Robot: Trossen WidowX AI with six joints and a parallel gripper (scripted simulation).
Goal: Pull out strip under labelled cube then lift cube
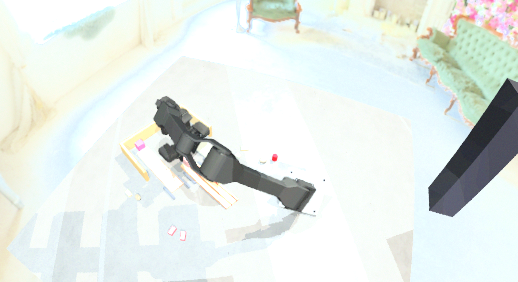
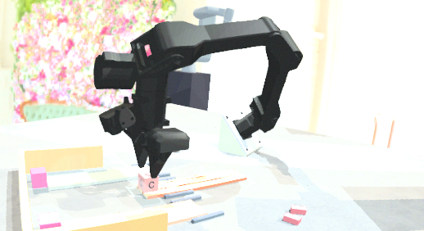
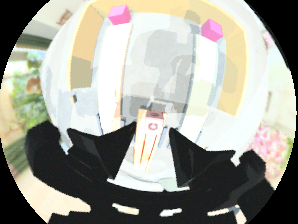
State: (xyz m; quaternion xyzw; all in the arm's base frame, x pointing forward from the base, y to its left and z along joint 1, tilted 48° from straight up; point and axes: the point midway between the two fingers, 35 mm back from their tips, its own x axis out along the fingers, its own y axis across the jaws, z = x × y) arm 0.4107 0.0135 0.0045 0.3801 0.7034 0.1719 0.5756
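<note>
Now end effector (image 1: 168, 152) (image 2: 148, 172) (image 3: 153, 127) about half open, holding nothing, near C-lettered cube (image 2: 148, 183) (image 3: 153, 126); I risk fingertip knocking cube if descending off-centre.

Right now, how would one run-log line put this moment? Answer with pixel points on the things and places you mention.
jaws: part open, at labelled cube (image 2: 148, 183) (image 3: 154, 125) | cube: unlifted, at end of orange-edged strips (image 1: 216, 188) (image 2: 213, 183) (image 3: 142, 157)

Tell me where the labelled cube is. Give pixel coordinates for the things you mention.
The cube marked C (image 2: 148, 183) (image 3: 154, 123) sits low and left of centre in the exterior view, at the near end of the orange-edged strips (image 2: 205, 186) (image 3: 145, 150).
</note>
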